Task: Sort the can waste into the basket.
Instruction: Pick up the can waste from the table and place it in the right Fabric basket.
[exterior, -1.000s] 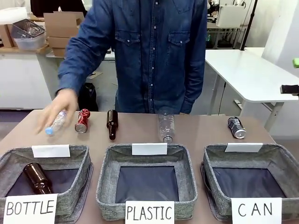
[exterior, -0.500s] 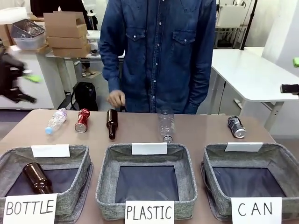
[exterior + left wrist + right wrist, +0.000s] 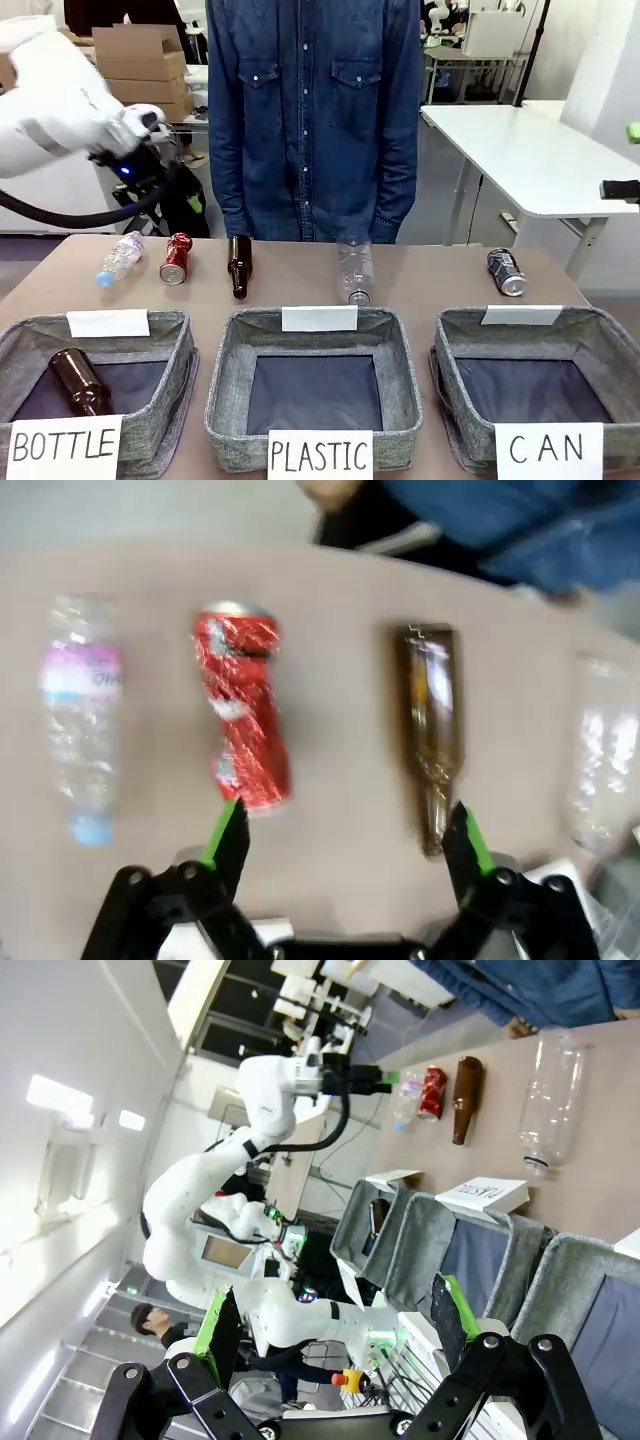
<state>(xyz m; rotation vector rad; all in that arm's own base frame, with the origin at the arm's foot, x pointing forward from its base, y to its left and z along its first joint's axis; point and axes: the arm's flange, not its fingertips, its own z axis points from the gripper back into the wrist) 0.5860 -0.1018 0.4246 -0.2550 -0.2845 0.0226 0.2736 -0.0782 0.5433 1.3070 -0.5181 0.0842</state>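
Note:
The red can lies on the table's far left, between a small plastic bottle and a brown bottle. My left gripper hovers above and behind it. In the left wrist view the left gripper is open with nothing between its fingers; the crumpled red can lies just beyond the left fingertip. The black can lies at the far right, behind the grey basket signed "CAN", whose dark lining is bare. My right gripper is open and holds nothing, high off to the side.
A labelled plastic bottle, a brown bottle and a clear plastic bottle lie in the same row. The "BOTTLE" basket holds a brown bottle; the "PLASTIC" basket stands in the middle. A person stands at the far edge.
The person's hand left the small plastic bottle and drew back to the body. My left arm swung in from the left and now hangs over the red can.

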